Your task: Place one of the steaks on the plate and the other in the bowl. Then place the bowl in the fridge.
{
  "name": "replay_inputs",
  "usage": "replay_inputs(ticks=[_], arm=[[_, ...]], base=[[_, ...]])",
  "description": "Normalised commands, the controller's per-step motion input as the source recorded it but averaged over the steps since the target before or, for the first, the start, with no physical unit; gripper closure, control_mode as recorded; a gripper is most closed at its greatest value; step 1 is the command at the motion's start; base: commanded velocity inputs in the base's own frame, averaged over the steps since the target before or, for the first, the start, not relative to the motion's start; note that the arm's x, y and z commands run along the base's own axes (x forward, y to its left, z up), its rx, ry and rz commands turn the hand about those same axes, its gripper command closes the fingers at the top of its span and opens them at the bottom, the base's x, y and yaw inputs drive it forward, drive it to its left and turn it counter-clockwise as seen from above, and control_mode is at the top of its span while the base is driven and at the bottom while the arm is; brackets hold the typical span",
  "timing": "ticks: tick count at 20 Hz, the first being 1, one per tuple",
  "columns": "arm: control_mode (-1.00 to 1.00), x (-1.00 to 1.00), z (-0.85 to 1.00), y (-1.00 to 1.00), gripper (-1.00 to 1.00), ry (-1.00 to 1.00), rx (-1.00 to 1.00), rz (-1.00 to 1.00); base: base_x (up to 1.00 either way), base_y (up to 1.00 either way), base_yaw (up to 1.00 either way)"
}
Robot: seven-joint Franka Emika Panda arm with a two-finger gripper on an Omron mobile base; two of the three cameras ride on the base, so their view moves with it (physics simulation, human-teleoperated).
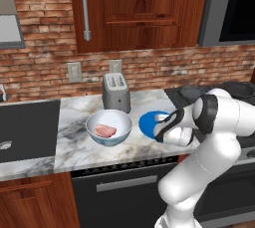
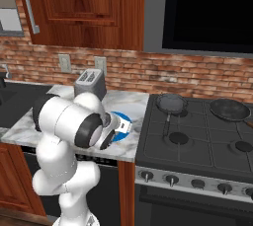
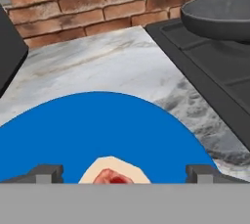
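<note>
On the marble counter lies the blue plate [image 1: 148, 124] [image 2: 122, 120] [image 3: 97, 130], and the dark red steak [image 3: 113, 175] with its whitish rim rests flat on it. My gripper [image 3: 124, 174] [image 1: 162, 122] is low over the plate and open, one fingertip standing well clear on each side of that steak without touching it. Just left of the plate stands the bowl [image 1: 108, 127], holding the pale pink steak [image 1: 105, 131]. In the right base view my arm hides the bowl. The fridge is out of view.
A grey toaster [image 1: 116, 91] stands behind the bowl against the brick wall. The black stove [image 2: 197, 136] borders the plate's right side and carries two black frying pans [image 2: 170, 102] [image 2: 230, 109]. A dark sink [image 1: 27, 127] lies left of the bowl.
</note>
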Motion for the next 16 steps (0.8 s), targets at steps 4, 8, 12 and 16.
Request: replay_inputs(ticks=[4, 8, 12, 16], arm=[[-1.0, 0.2, 1.0, 0.02, -1.0, 0.14, -0.01, -0.02], [-1.0, 0.21, 1.0, 0.09, -1.0, 0.03, 0.0, -0.01], [-1.0, 0.06, 1.0, 0.05, -1.0, 0.13, 0.0, -0.03], [-1.0, -0.01, 0.97, 0.0, -1.0, 0.26, 0.0, -0.03]], base=[[0.0, 0.0, 0.0], [0.0, 0.0, 0.0], [0.0, 0.0, 0.0], [0.0, 0.0, 0.0]])
